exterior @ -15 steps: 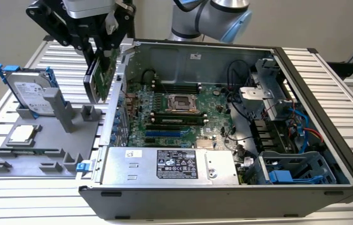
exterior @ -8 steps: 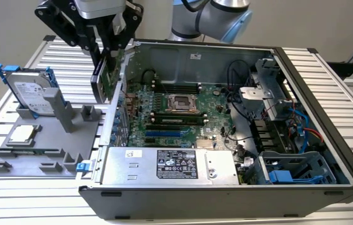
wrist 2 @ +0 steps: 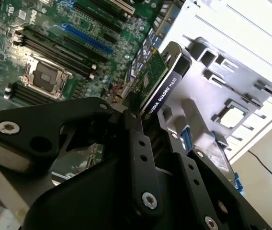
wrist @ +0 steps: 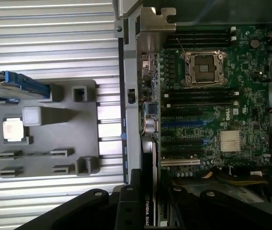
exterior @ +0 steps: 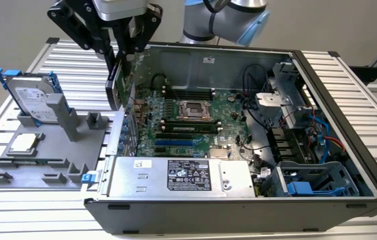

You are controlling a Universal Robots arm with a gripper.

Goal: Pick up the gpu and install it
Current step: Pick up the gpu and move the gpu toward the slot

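Exterior view: the gripper (exterior: 120, 49) pinches the gpu (exterior: 117, 85) by its upper edge, its fingers pressed against both faces; the card hangs upright, edge down, just inside the open computer case's (exterior: 335, 95) wall on the exterior view's left, above the motherboard (exterior: 188, 122) within the case; outside that same wall, a grey holder (exterior: 14, 170) carries a hard drive (exterior: 33, 97) and a CPU chip (exterior: 26, 142).

The tool (wrist 2: 146, 117) clamps the gpu (wrist 2: 159, 79), with the green motherboard (wrist 2: 40, 28) and a grey tray (wrist 2: 200, 96) behind it.
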